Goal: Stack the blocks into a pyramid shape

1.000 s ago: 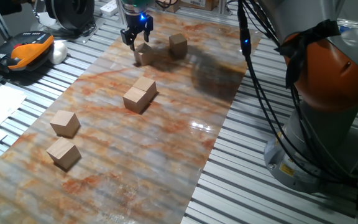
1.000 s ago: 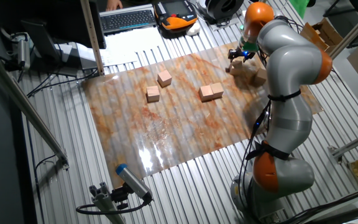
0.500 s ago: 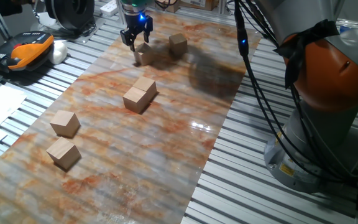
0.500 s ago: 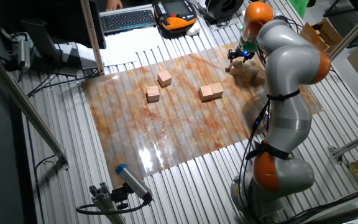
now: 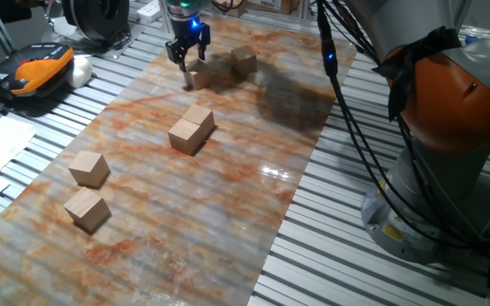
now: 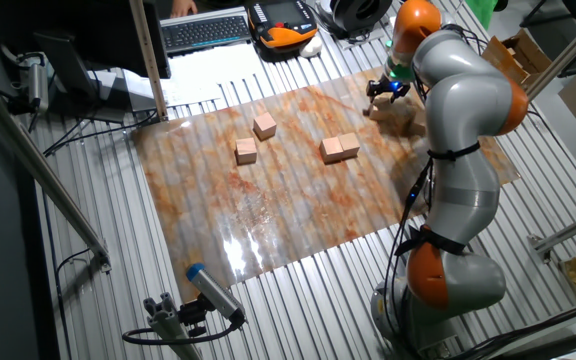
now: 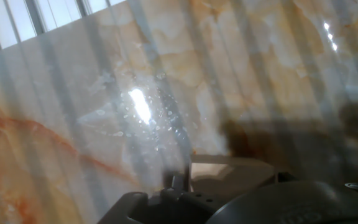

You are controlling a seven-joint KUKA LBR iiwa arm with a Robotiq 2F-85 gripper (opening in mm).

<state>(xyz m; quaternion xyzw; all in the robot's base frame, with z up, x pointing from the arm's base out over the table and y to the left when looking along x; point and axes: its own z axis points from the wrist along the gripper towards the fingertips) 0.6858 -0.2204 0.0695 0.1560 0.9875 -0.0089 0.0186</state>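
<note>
Six tan wooden blocks lie on the marbled mat (image 5: 228, 195), none stacked. Two touch side by side (image 5: 191, 129) (image 6: 339, 148) mid-mat. Two lie apart at the near left, one (image 5: 88, 167) (image 6: 264, 125) and the other (image 5: 87, 209) (image 6: 246, 151). One block (image 5: 243, 59) rests at the far end. Another block (image 5: 198, 76) (image 7: 229, 174) sits just under my gripper (image 5: 185, 56) (image 6: 386, 89), which hangs open right above it, fingers spread and the block slightly off to one side. No pyramid shape stands.
An orange-and-black device (image 5: 37, 72) and a keyboard (image 6: 208, 30) lie on the slatted table (image 5: 356, 272) beyond the mat's left edge. The arm's base (image 5: 449, 170) and cables (image 5: 356, 127) crowd the right side. A blue-tipped tool (image 6: 213, 290) lies off the mat.
The gripper has stayed over the far block, barely shifting. The arm's upper links and cables have drifted slightly left. No block has moved.
</note>
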